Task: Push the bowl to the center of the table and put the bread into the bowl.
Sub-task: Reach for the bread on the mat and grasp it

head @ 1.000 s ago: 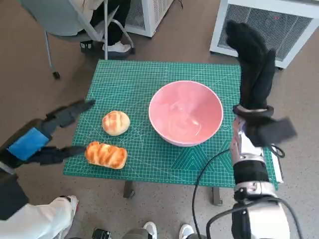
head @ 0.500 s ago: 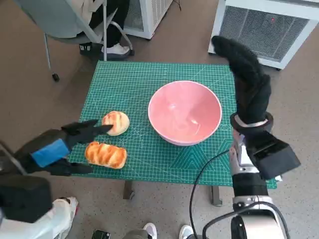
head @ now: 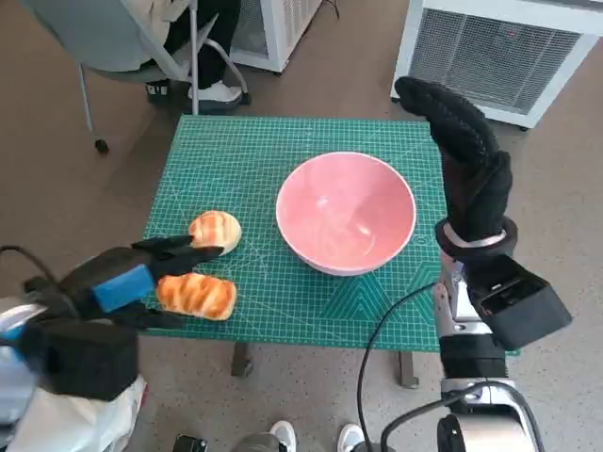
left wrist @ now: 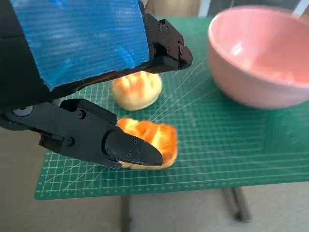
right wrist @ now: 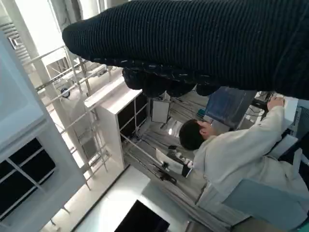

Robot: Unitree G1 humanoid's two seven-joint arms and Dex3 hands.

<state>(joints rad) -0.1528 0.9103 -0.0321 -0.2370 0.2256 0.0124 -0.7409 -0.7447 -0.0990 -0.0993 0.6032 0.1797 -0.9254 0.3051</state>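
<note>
The pink bowl point(head: 345, 212) stands empty on the green table point(head: 264, 151), a little right of its middle. A round bun point(head: 215, 231) and a long glazed bread point(head: 196, 295) lie near the table's front left corner. My left hand point(head: 132, 282) hovers at that corner with fingers spread and holds nothing. Its upper fingers point(head: 184, 247) reach toward the bun, the lower one lies beside the long bread. The left wrist view shows the long bread point(left wrist: 152, 140) partly hidden behind the lower finger, with the bun point(left wrist: 137, 89) and bowl point(left wrist: 260, 53) beyond. My right hand point(head: 466, 160) stands upright beside the bowl's right rim, empty.
A chair point(head: 122, 47) and a person's legs are past the table's far left corner. White grilled units point(head: 509, 52) stand on the floor at the far right. A black cable point(head: 377, 348) hangs by my right forearm. The right wrist view shows the glove point(right wrist: 193, 43) and a person point(right wrist: 231, 154).
My left hand has come down toward the two breads. My right hand has leaned slightly toward the bowl. Bowl and breads have stayed put.
</note>
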